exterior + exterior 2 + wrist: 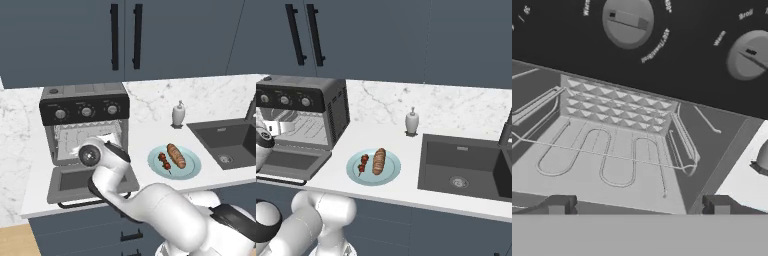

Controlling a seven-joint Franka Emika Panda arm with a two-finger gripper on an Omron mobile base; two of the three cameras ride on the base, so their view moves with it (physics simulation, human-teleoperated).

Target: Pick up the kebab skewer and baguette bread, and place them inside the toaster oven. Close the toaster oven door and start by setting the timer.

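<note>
The toaster oven [85,107] [306,115] stands on the counter with its door [65,182] [291,162] dropped open. To its right, on a pale blue plate [192,167] [391,172], lie the kebab skewer [165,161] [363,164] and the golden-brown baguette bread [176,155] [379,161], side by side. My gripper [639,205] is open in front of the oven mouth with nothing between its fingertips [559,204]. In the hand view, it faces the wire rack [612,155], below two knobs [628,21] of the black panel.
A white soap dispenser [178,114] [412,121] stands at the back of the marble counter. A dark sink [230,142] [466,170] lies right of the plate. Dark upper cabinets [125,35] hang above the oven.
</note>
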